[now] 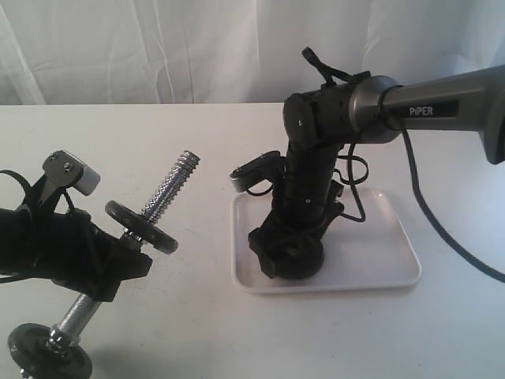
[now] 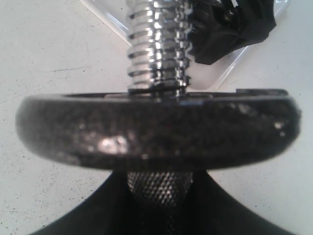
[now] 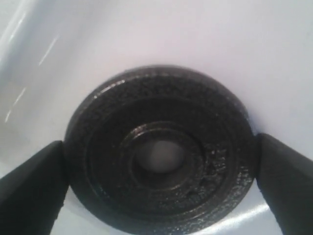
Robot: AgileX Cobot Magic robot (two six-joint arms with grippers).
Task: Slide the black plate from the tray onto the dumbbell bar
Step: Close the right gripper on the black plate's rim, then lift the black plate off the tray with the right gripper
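Observation:
The black plate (image 3: 161, 105) is held just above the white tray (image 3: 195, 39), its centre hole facing the right wrist camera. My right gripper (image 3: 159, 164) reaches down over the tray (image 1: 379, 245), with a finger (image 3: 29, 191) pressed against each side of the plate's rim. In the exterior view that gripper (image 1: 288, 253) hides most of the plate. My left gripper (image 1: 118, 262) is shut on the knurled middle of the dumbbell bar (image 1: 170, 185), which tilts up toward the tray. One black disc (image 1: 142, 227) sits on the bar just above the left gripper (image 2: 159, 196), with bare thread (image 2: 159, 44) beyond it.
Another black disc (image 1: 49, 359) sits on the bar's lower end near the table's front left edge. A black cable (image 1: 442, 229) trails from the right arm across the table to the right of the tray. White curtains hang behind the table.

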